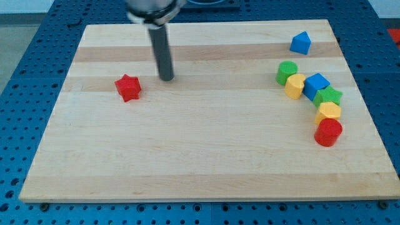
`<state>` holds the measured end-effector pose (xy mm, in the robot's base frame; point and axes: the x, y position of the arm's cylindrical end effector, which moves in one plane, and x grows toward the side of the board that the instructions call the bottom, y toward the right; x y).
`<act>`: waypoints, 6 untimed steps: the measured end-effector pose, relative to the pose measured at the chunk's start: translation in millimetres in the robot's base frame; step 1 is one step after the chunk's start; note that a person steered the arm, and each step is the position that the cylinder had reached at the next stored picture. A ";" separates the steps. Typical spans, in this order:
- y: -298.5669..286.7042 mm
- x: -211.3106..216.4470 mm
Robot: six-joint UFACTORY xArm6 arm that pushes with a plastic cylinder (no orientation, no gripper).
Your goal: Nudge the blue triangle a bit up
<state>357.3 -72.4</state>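
We have no fingers, only my tip [167, 78], far left of the blue triangle [300, 43]; we should circle beneath it, then push gently upward.

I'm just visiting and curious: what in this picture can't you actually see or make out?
- Arm above the rod: cut off by the view's top edge.
- Green star: partly covered by the yellow hexagon.
- Blue triangle: far side hidden.
- My tip: board contact unclear.

Eight blocks: two red [128, 87], two blue [300, 43], two green [287, 72], two yellow [295, 85].
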 end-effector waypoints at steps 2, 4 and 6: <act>132.6 -43.2; 271.7 -51.3; 357.0 -19.5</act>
